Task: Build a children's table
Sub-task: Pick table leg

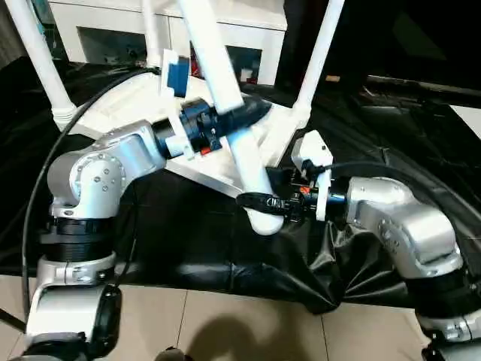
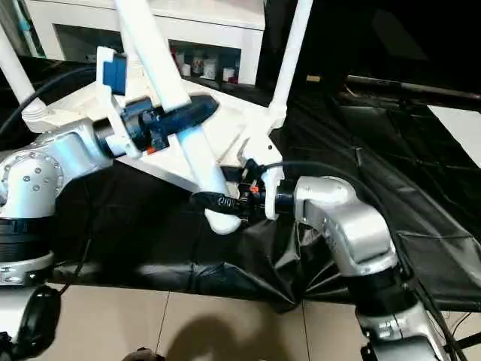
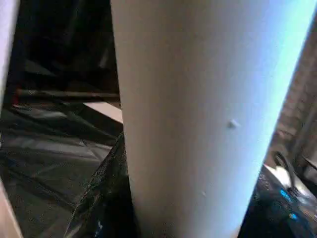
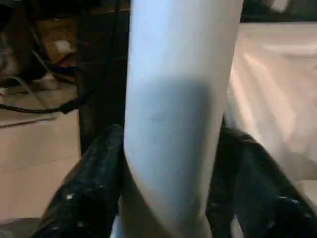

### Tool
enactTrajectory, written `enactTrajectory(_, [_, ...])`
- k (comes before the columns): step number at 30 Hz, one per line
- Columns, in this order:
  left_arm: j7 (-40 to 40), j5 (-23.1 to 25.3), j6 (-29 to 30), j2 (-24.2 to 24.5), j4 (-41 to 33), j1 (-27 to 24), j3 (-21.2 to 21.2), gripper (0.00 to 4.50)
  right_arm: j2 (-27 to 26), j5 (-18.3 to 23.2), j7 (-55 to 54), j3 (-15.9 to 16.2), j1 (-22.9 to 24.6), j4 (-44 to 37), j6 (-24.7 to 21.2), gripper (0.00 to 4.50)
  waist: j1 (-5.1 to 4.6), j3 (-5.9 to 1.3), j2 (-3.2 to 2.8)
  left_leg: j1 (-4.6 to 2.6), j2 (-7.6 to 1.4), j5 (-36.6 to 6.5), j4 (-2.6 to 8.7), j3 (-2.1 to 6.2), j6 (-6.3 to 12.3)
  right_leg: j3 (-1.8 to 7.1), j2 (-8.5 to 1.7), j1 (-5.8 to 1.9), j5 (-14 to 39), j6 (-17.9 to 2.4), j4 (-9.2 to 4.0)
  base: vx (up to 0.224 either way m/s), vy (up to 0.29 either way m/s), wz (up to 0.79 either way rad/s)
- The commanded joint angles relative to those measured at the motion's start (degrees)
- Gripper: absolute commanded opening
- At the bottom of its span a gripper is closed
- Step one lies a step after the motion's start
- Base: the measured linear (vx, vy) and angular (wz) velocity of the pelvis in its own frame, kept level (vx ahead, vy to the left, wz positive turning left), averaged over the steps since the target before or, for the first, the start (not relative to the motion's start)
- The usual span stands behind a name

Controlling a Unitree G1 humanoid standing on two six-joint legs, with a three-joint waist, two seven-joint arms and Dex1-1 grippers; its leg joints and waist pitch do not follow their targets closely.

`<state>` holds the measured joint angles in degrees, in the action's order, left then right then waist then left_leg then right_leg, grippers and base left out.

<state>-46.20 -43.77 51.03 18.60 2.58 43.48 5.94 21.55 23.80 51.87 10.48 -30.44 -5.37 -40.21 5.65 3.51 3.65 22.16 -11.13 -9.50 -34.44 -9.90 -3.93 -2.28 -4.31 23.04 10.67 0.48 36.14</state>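
Observation:
The children's table's white tabletop point(image 1: 128, 101) lies upside down on the black sheet. Upright legs stand in its corner sockets at the left point(image 1: 39, 56), at the back point(image 1: 152, 30) and at the right point(image 1: 319, 53). A loose white leg point(image 1: 252, 165) slants over the tabletop's near edge, its rounded lower end hanging off it. My left gripper point(image 1: 249, 114) is shut on this leg at mid-length. My right gripper point(image 1: 261, 201) clasps the leg near its lower end, one black finger point(image 4: 94, 183) pressed against each side. In the left wrist view the leg point(image 3: 198, 114) stands close up.
The black-sheeted work table point(image 1: 188, 241) ends near me in a crumpled edge, with beige floor tiles point(image 1: 225, 323) below. A white cabinet with glass doors point(image 1: 248, 34) stands behind the table. A black cable point(image 1: 45, 169) loops by my left arm.

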Motion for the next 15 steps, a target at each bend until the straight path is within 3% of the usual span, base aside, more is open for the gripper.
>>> enactTrajectory(1, [-2.2, -0.6, 0.7, 0.8, -0.8, 1.3, -1.1, 1.83, 0.8, 1.0, 0.1, -1.6, -1.2, 0.8, -1.7, 2.53, 0.35, -4.14, -0.38, -1.34, -1.39, -8.7, 3.95, 0.14, -1.94, 1.83, -2.99, -2.75, 7.7, -11.0, -3.64, 0.000, 0.000, 0.00])
enactTrajectory(8, [-5.0, -0.6, 0.5, 1.9, 0.1, 1.5, -2.2, 1.82, 2.0, 1.5, 1.7, -0.2, -1.0, -0.1, -4.2, 1.94, 0.91, -4.14, -0.48, -1.45, -1.42, -9.2, 3.98, 0.06, -2.79, 1.90, -3.01, -2.67, 8.0, -10.6, -3.68, 0.000, 0.000, 0.00])
enactTrajectory(13, [-5.5, -0.7, 0.3, 1.8, 0.6, 1.7, -2.1, 1.82, 2.3, 1.6, 1.2, 0.1, -0.7, -0.3, -4.2, 1.89, 1.11, -4.21, -0.45, -1.36, -1.41, -9.3, 4.04, 0.14, -3.34, 1.86, -3.08, -2.76, 8.3, -10.3, -3.65, 0.000, 0.000, 0.00])
enactTrajectory(14, [-5.1, -0.4, -0.2, 1.5, 0.8, 1.7, -2.0, 2.17, 2.0, 1.6, 0.6, -0.2, -0.4, -0.4, -4.2, 1.88, 1.09, -4.22, -0.46, -1.35, -1.40, -9.2, 4.01, 0.14, -3.32, 1.87, -3.09, -2.75, 8.2, -10.2, -3.66, 0.000, 0.000, 0.00])
enactTrajectory(15, [-5.0, -0.3, -0.3, 1.5, 0.9, 1.7, -2.0, 2.17, 1.9, 1.6, 0.5, -0.3, -0.4, -0.4, -4.2, 1.88, 1.09, -4.24, -0.43, -1.33, -1.38, -9.1, 4.00, 0.14, -3.28, 1.87, -3.08, -2.78, 8.1, -10.2, -3.64, 0.000, 0.000, 0.00])
